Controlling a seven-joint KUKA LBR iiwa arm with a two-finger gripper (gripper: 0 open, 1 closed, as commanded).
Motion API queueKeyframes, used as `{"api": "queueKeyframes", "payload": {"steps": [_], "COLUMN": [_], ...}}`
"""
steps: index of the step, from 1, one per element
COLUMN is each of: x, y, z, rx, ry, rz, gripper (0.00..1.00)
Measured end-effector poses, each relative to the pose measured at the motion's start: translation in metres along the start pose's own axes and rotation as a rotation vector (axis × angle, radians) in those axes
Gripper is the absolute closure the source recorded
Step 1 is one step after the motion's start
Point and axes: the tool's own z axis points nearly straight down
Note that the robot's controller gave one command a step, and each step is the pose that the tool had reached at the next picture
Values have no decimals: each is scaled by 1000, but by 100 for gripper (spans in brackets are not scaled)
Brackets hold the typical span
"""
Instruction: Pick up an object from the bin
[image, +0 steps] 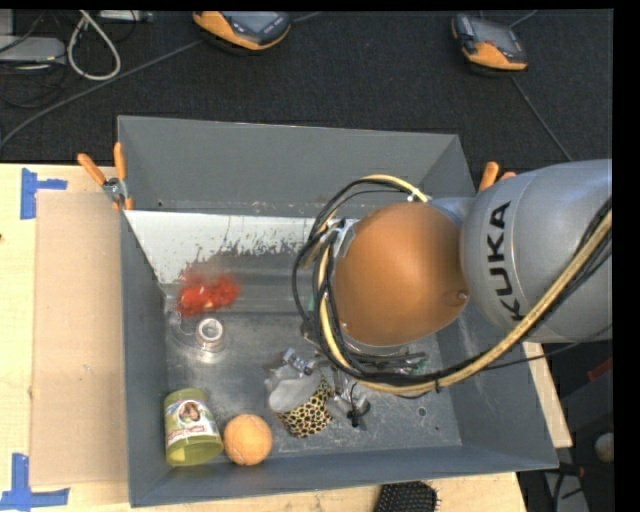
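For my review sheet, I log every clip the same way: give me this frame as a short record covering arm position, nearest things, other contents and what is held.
arm: orange wrist cover over the right half of the grey bin
nearest things: leopard-print piece and pale grey crumpled thing, at the cover's lower left
front left: green labelled can beside an orange ball
left middle: clear plastic container with red contents
held: cannot tell
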Motion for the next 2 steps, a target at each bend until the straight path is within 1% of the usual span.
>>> {"api": "queueKeyframes", "payload": {"steps": [1,2], "x": [0,0], "y": [0,1], "z": [-10,-39], "rx": [-1,-4], "ry": [0,1], "rz": [2,4], "gripper": [100,100]}}
